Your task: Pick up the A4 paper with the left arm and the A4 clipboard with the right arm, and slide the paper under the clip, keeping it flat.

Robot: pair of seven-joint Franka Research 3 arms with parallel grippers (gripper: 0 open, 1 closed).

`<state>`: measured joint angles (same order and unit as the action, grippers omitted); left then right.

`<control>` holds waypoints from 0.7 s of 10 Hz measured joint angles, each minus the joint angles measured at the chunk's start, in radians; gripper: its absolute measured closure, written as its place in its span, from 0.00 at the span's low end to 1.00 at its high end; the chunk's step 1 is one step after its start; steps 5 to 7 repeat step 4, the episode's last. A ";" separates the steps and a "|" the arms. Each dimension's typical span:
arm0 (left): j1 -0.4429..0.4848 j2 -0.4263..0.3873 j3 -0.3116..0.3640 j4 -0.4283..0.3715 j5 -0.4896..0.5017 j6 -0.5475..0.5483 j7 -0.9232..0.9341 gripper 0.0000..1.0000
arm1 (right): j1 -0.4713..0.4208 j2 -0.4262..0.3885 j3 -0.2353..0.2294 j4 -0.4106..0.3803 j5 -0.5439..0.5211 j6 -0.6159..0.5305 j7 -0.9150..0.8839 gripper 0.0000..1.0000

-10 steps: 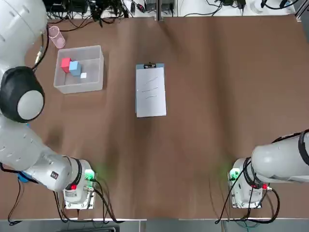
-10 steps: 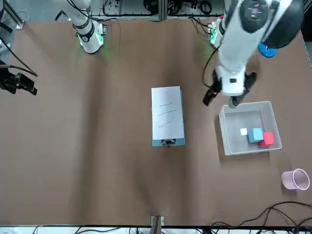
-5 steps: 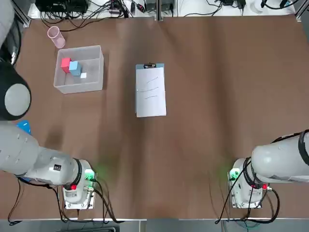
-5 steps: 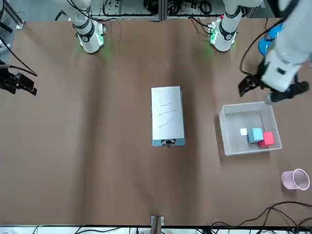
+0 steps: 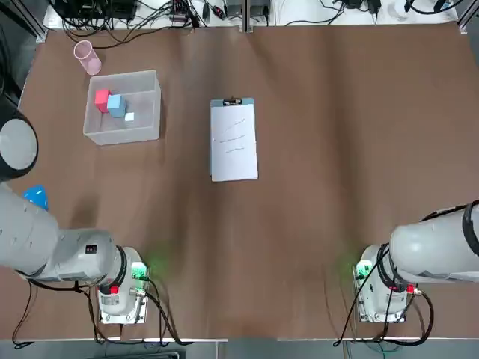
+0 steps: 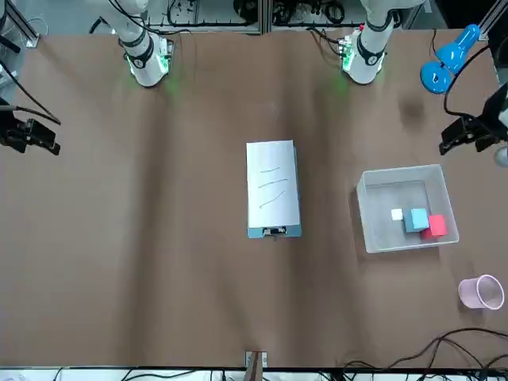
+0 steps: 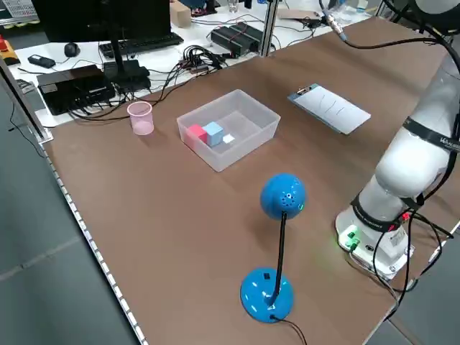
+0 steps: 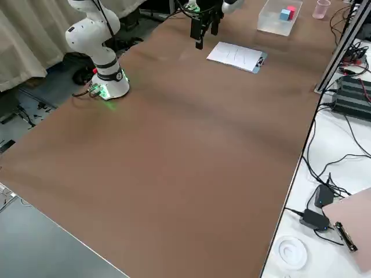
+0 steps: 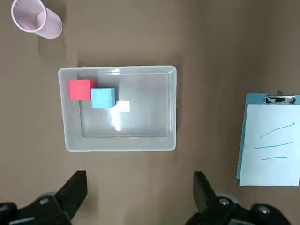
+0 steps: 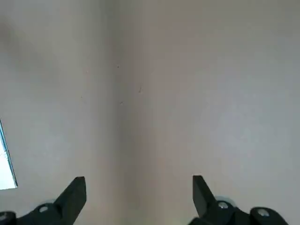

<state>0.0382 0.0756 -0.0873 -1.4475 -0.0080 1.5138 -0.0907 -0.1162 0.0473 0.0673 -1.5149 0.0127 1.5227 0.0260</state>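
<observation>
The light-blue A4 clipboard (image 5: 214,142) lies flat mid-table, its silver clip (image 5: 233,101) on the far short edge. The white A4 paper (image 5: 234,142) rests on it, top edge at the clip; whether it is tucked under cannot be told. My left gripper (image 6: 468,141) hovers open and empty at the table's left side, beside the bin; its wrist view shows its fingers (image 9: 77,187) apart, with the clipboard (image 9: 243,140) off to one side. My right gripper (image 6: 36,136) hangs open and empty at the table's right edge, its fingers (image 10: 77,190) over bare table.
A clear plastic bin (image 5: 150,82) left of the clipboard holds a red block (image 5: 102,99), a blue block (image 5: 116,105) and a small white block (image 5: 129,117). A pink cup (image 5: 87,57) stands behind it. A blue desk lamp (image 6: 444,67) stands at the near left.
My left arm has swung away from above the bin toward the table's left edge, uncovering the blue lamp. Clipboard, paper and right arm have not moved.
</observation>
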 joint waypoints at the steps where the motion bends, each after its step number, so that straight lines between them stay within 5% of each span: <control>1: 0.000 0.000 -0.015 -0.002 0.000 0.000 -0.013 0.00 | 0.000 0.000 0.000 0.000 0.000 0.000 0.000 0.00; 7: 0.000 0.000 -0.037 -0.002 0.000 0.000 -0.018 0.00 | 0.000 0.000 0.000 0.000 0.000 0.000 0.000 0.00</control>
